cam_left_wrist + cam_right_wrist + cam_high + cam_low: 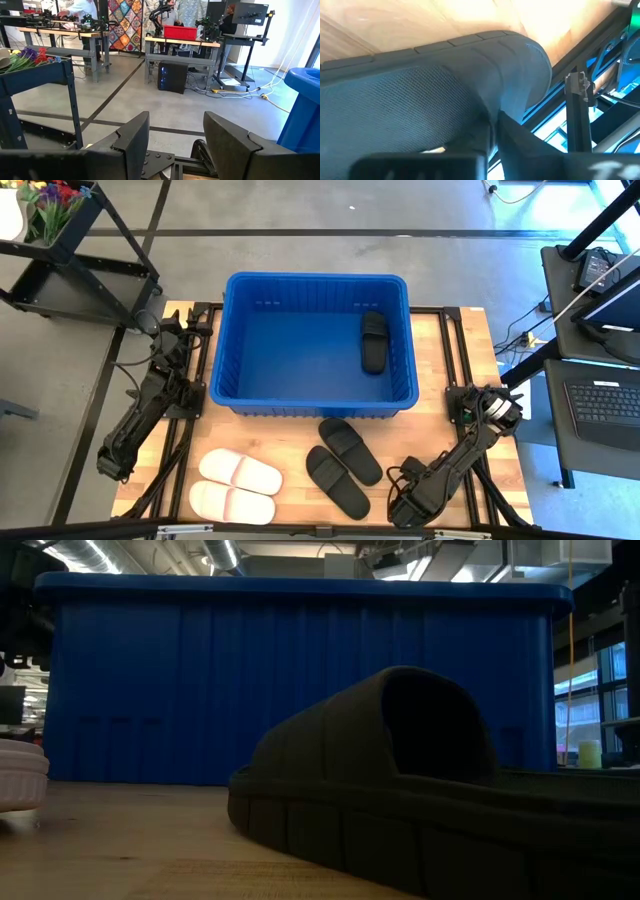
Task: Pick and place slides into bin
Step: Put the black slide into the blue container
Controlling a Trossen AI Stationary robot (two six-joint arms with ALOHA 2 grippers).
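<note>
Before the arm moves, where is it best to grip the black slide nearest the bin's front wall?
Probably the wide strap of that black slide, coming from above. It lies flat, sole down, on the table, so the arched strap is the raised part a pincer could close across.

A wooden table (462,352) stands on grey concrete floor (300,250), with a black cart (70,255) holding flowers (50,202) off one corner, a keyboard (605,402) on a desk opposite, and a patterned quilt (125,22) hanging beyond workbenches (182,42).
</note>
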